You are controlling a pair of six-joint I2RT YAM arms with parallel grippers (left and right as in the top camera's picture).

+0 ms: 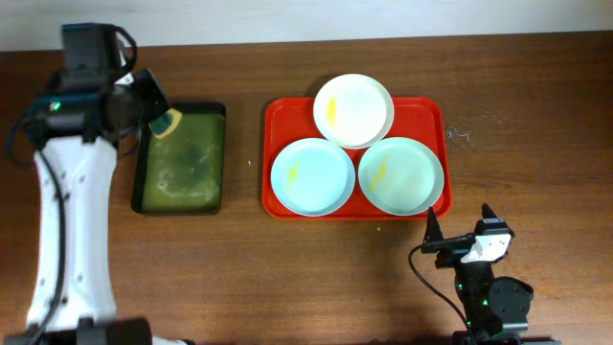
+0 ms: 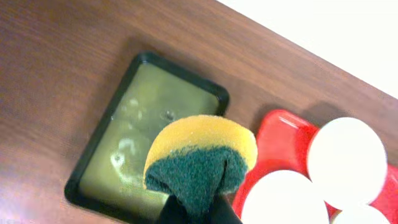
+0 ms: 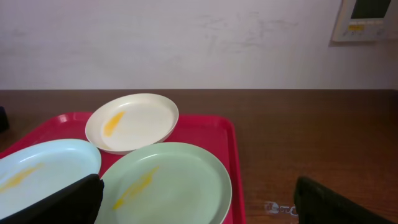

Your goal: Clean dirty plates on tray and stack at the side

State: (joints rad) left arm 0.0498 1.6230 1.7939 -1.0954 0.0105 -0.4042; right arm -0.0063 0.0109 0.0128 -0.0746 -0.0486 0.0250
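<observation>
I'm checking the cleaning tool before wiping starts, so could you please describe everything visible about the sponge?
The sponge is yellow foam with a dark green scouring layer, bent into a curve. The left gripper pinches its lower edge. It hangs over the dark green tray of murky liquid, beside the red tray; whether it is wet cannot be told.

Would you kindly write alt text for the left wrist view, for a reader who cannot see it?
The left gripper holds a yellow sponge with a green scouring face over a dark green tray of murky liquid on a brown table. To the right, part of a red tray carries pale round plates.
</observation>
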